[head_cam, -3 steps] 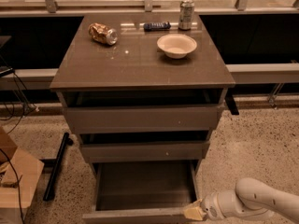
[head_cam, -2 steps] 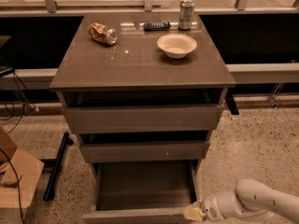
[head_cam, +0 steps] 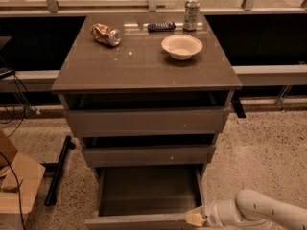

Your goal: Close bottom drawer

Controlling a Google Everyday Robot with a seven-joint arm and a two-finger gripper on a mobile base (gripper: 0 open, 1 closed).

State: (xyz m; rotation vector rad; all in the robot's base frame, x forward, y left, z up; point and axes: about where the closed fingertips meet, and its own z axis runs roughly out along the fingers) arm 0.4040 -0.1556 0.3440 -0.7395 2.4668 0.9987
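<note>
The bottom drawer [head_cam: 144,190] is the lowest of three grey-brown drawers and stands pulled far out, its shallow box empty and its flat front [head_cam: 139,221] at the frame's lower edge. My gripper [head_cam: 194,218] comes in from the lower right on a white arm [head_cam: 259,212], and its pale tip rests at the right end of the drawer's front. The middle drawer [head_cam: 148,155] and top drawer [head_cam: 146,121] stand slightly out.
On the cabinet top [head_cam: 144,68] are a crushed can [head_cam: 105,34], a dark remote-like object [head_cam: 161,27], an upright can [head_cam: 192,14] and a white bowl [head_cam: 181,47]. A cardboard box [head_cam: 14,186] and a black bar [head_cam: 58,169] are on the floor at left.
</note>
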